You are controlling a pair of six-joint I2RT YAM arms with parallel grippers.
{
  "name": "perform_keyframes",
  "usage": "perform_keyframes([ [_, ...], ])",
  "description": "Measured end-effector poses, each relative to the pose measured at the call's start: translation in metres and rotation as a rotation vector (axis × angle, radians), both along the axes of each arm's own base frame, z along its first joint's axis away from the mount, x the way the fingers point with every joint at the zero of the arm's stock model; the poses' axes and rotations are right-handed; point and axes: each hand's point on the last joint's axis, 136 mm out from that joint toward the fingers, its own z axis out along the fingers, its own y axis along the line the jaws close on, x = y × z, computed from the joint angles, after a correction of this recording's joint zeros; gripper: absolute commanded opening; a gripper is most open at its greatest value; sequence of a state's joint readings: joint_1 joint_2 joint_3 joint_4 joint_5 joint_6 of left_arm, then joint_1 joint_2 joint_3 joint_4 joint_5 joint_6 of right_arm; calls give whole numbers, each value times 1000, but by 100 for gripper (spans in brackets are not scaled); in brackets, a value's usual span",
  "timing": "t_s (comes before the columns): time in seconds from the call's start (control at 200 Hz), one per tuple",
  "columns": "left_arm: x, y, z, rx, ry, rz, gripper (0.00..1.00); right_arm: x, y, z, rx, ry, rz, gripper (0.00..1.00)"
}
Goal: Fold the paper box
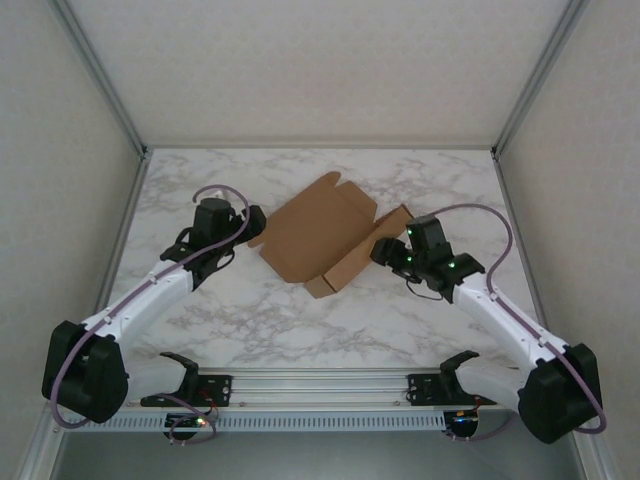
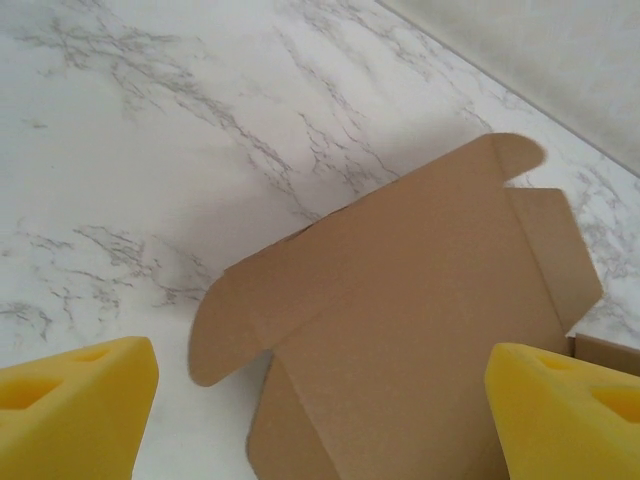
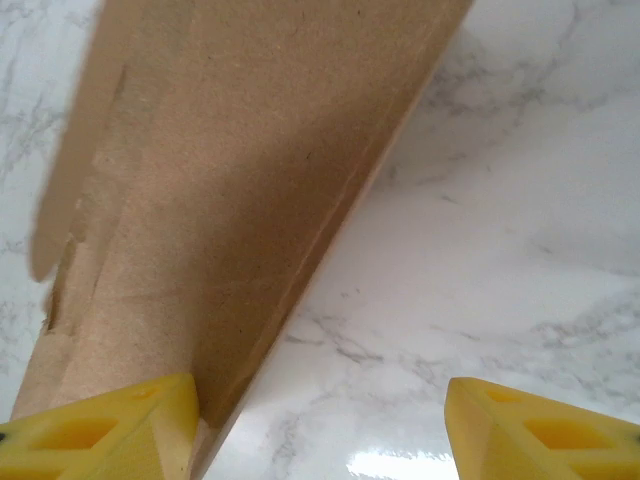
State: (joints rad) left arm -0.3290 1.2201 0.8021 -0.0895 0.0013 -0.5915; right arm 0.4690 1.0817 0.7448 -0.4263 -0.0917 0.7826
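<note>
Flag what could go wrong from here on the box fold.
1. The right gripper has one finger against the raised flap of the paper box, the other over bare table: closing may shove the flap, not pinch it.
2. The left gripper is open, holding nothing: the box could slide.

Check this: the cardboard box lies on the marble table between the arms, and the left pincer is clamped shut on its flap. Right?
No. The left wrist view shows the left pincer open, its yellow fingers spread wide. The paper box lies on the marble table between the arms.
</note>
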Motion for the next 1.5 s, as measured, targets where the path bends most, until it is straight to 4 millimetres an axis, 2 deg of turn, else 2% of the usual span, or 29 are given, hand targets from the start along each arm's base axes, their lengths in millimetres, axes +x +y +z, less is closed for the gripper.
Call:
perform_keyframes([
  [0.1,1,3,7,16,-18,8,85,-18,-9,-18,-8,44,-15,65],
  [0.215,4,3,27,29,-64,1,86,-36,-17,-44,-25,115,-29,65],
  [0.31,5,0,57,25,-137,-28,87,-45,-20,-65,-39,178,-37,69],
  [0.386,4,-5,88,17,-222,-70,88,-47,-19,-79,-55,226,-40,71],
  [0.481,-2,-14,128,19,-336,-146,88,-45,-11,-94,-66,261,-23,73],
  [0.561,-7,-23,147,44,-404,-218,85,-39,-1,-104,-71,277,2,75],
  [0.666,-11,-29,145,91,-433,-276,84,-29,16,-111,-95,278,33,78],
  [0.756,-15,-27,126,129,-422,-290,83,-27,20,-114,-157,309,43,78],
  [0.866,-22,-16,102,194,-399,-265,85,-28,26,-112,-218,308,93,79],
  [0.926,-24,-7,100,232,-402,-232,86,-20,44,-101,-182,227,160,84],
  [0.991,-26,4,105,273,-422,-189,87,-15,57,-72,-165,112,234,90],
  [1.056,-30,11,108,304,-450,-165,87,-4,60,-28,-166,-29,266,91],
  [1.132,-32,10,104,324,-470,-175,87,16,60,35,-182,-218,270,90],
  [1.177,-30,7,97,335,-469,-192,88,28,60,72,-199,-325,273,89],
  [1.262,-20,-3,76,359,-437,-239,87,51,59,120,-239,-453,266,90],
  [1.317,-13,-9,61,377,-405,-267,86,69,53,137,-288,-498,256,91],
  [1.362,-8,-13,49,387,-379,-290,84,86,47,144,-334,-526,247,91],
  [1.432,0,-20,33,389,-338,-328,81,109,34,140,-401,-556,246,90],
  [1.497,4,-26,27,381,-320,-352,79,124,19,131,-452,-581,259,90],
])
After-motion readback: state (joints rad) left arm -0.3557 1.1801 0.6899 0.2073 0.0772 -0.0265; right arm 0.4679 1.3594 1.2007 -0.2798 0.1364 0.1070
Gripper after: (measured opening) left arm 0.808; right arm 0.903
